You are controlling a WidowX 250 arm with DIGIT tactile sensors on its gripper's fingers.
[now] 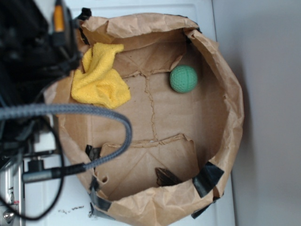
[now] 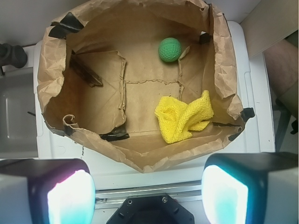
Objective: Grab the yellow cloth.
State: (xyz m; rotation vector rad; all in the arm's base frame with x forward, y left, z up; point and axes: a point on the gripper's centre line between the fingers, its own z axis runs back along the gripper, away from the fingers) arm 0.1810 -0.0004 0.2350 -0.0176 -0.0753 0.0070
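Lying crumpled on the cardboard-brown floor of a wide crinkled brown paper bag (image 1: 233, 101), the bright yellow terry cloth (image 1: 99, 77) sat in soft folds against the bag's wall in the exterior view, at the side nearest the dark robot arm (image 1: 28, 52). A green textured ball (image 1: 183, 78) rested well apart from it on the same floor. That view showed the arm only as a blurred black mass with an orange-tipped part and a grey braided cable (image 1: 94, 113) looping across the bag's rim; the hand itself could not be made out there.

The wrist view gave what the exterior one lacked: the hand (image 2: 147, 196) at the bottom of the frame, its two pale, glowing fingers (image 2: 70, 198) standing wide apart with nothing between them, released and hanging above the white counter (image 2: 252, 107) just outside the bag's near rim. From there the cloth (image 2: 182, 117) lay inside the bag, close to the near wall and toward the right finger, clear of the hand. The ball (image 2: 169, 49) sat farther in, by the far wall. Black tape strips (image 2: 63, 25) on the bag's rim appeared in both views, while only the wrist view showed a grey recessed tray (image 2: 16, 112) beside the counter
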